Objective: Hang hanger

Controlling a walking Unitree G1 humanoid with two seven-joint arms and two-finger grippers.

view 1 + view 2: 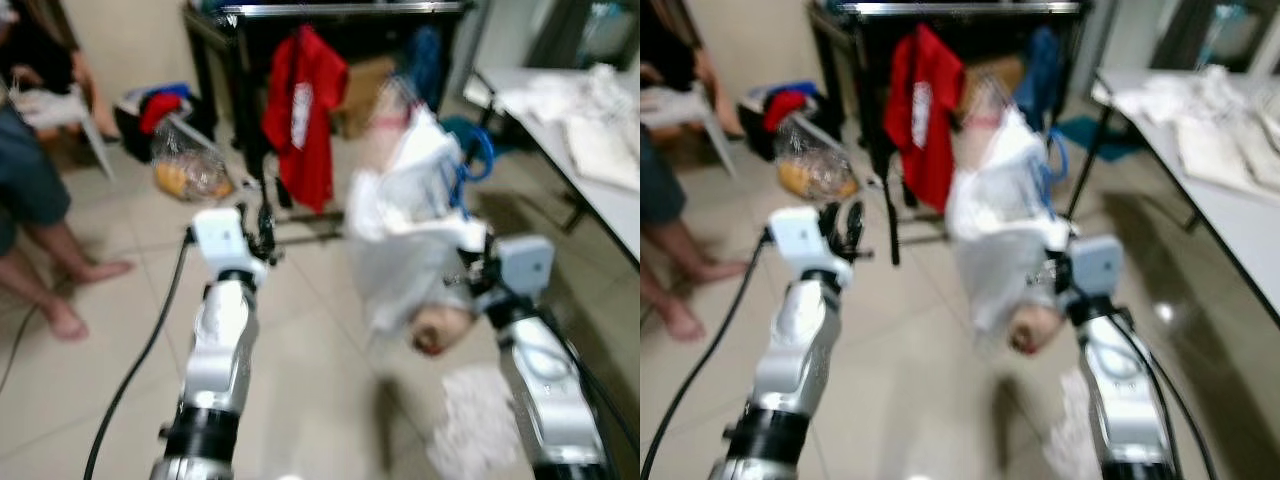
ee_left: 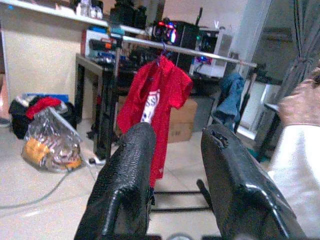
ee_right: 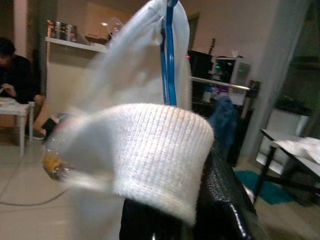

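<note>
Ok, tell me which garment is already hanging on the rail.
The red shirt: it hangs from the metal rail on its hanger. The white garment is off the rail, held up by the right gripper on a blue hanger.

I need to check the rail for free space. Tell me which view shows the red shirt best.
The left wrist view: the red shirt hangs sharp and whole on the rail, framed between the left claw fingers. Both eye views show it smaller and blurred. In the right wrist view, white cloth blocks it.

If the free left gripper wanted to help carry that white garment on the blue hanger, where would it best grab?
Probably the blue hanger near its exposed loop, coming from the robot's left. The white garment drapes loosely from the right gripper, so cloth would slip; the open left gripper is beside it.
</note>
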